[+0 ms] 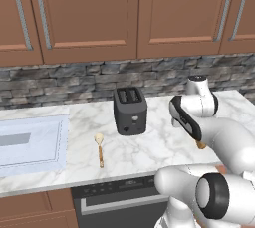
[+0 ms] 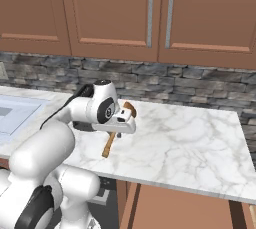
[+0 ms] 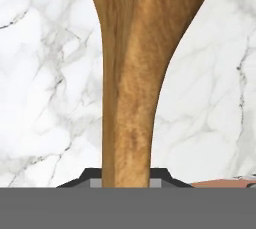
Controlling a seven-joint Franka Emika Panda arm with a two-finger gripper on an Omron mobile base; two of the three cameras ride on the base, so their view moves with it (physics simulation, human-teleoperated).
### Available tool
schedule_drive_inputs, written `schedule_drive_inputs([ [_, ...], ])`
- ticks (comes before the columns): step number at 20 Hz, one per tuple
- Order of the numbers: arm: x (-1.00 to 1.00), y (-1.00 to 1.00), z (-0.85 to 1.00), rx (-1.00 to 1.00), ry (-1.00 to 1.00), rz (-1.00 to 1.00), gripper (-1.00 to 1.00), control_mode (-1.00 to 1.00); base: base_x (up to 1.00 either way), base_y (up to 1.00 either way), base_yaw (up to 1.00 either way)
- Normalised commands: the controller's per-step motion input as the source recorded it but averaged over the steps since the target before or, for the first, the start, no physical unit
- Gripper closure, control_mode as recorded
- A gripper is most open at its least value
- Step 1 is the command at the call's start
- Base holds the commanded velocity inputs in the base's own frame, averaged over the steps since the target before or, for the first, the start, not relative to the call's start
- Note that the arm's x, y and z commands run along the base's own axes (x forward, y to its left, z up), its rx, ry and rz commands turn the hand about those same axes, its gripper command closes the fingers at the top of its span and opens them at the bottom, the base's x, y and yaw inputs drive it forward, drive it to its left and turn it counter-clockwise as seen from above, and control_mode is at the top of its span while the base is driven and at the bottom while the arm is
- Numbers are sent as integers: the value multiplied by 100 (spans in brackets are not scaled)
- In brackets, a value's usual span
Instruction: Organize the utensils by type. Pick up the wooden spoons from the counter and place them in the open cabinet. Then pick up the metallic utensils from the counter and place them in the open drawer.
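Left base view. White grey-veined marble desk (image 1: 149,145) over brown wooden base cabinets. Dark grey two-slot toaster (image 1: 130,111) stands near the far edge, slots up. Short wooden spoon, pale cream bowl and tan handle (image 1: 99,149), lies flat just left of and nearer than the toaster, apart from it, bowl toward the wall; judged untouched and awaiting its turn. White sink basin (image 1: 30,145) at far left. White arm crosses the right side; a brown handle tip (image 1: 200,145) pokes out below the wrist, so the second spoon is carried there.

Right base view. Claw (image 2: 120,123) hangs over the desk middle. Golden-brown wooden spoon with round bowl and long thin handle (image 2: 111,140) is pinched near the neck, bowl behind the hand, handle slanting down toward the near edge. Whether the handle end touches the marble cannot be told. Grip placed close to the bowl, probably so the long handle trails free. Wall cabinets (image 2: 115,13) above are shut, with silver bar handles; the open cabinet is not among them.

Hand view. Spoon neck rises between the two dark fingertips (image 3: 95,175), widening toward the bowl at top. Jaws pressed against the wood on both sides, not fully together. Marble behind; no shelf ahead, so placement is judged not yet begun.
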Motion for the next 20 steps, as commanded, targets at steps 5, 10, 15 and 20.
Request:
schedule_drive_inputs([
  [5, 0, 0, 0, 0, 0, 0, 100, 100, -39, 13, 0],
  [10, 0, 0, 0, 0, 0, 0, 100, 100, -30, 26, 0],
  [15, 0, 0, 0, 0, 0, 0, 100, 100, -14, 51, 9],
  [20, 0, 0, 0, 0, 0, 0, 100, 100, -25, 54, 72],
])
